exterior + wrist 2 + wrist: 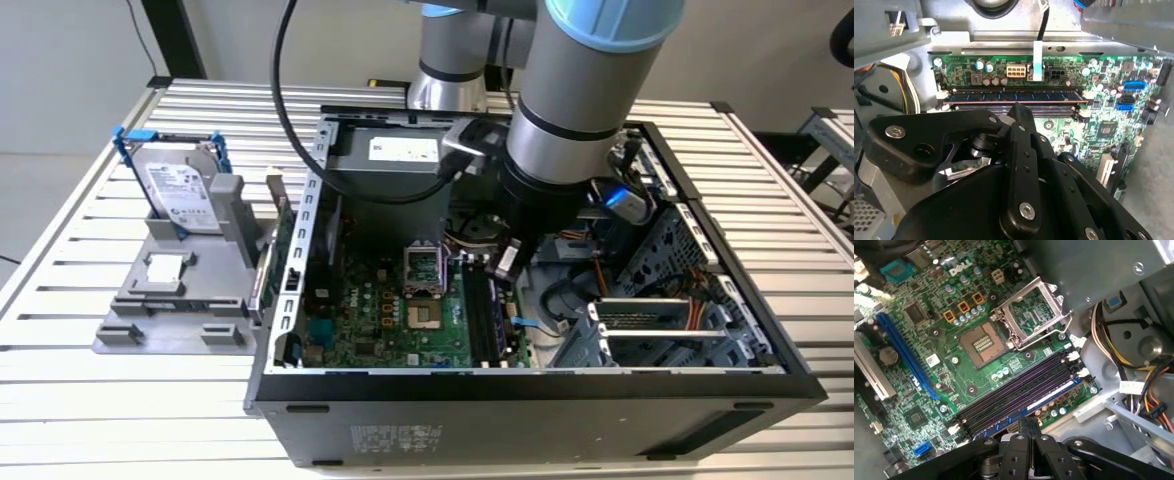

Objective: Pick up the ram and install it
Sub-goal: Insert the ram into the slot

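So over on the exterior view's left there's the silver hard drive (178,192) in its blue frame, standing up in a grey holder (174,300) on the slatted metal surface (80,390). Next to that sits the open computer case (534,400) with the green motherboard (387,310) lying flat inside. My arm reaches down into the case, and my end effector (507,262) is right above the memory slots (483,320). The ram (1014,96) is sitting in one of those slots already, in both wrist views (1046,399), just beyond my fingertips. My fingers (1026,432) are pressed together, closed on nothing. The empty CPU socket (985,344) is beside the slots.
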Robot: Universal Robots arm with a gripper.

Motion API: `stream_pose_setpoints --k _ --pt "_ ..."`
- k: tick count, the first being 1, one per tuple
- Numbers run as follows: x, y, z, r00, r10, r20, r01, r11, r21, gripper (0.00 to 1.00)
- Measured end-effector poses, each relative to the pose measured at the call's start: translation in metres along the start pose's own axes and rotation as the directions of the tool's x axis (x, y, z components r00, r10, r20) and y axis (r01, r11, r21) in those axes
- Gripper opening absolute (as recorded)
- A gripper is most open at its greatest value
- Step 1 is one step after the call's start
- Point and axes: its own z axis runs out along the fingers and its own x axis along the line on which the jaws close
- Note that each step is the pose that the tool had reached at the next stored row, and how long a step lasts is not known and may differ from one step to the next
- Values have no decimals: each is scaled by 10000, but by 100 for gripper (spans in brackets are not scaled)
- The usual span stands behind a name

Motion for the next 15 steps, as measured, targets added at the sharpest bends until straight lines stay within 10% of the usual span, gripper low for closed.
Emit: stream_pose_setpoints --k 7,15 --pt "0 0 0 9930 -1185 1 1185 9929 -22 0" --pt "0 0 1 9693 -2459 3 2459 9693 -48 0"
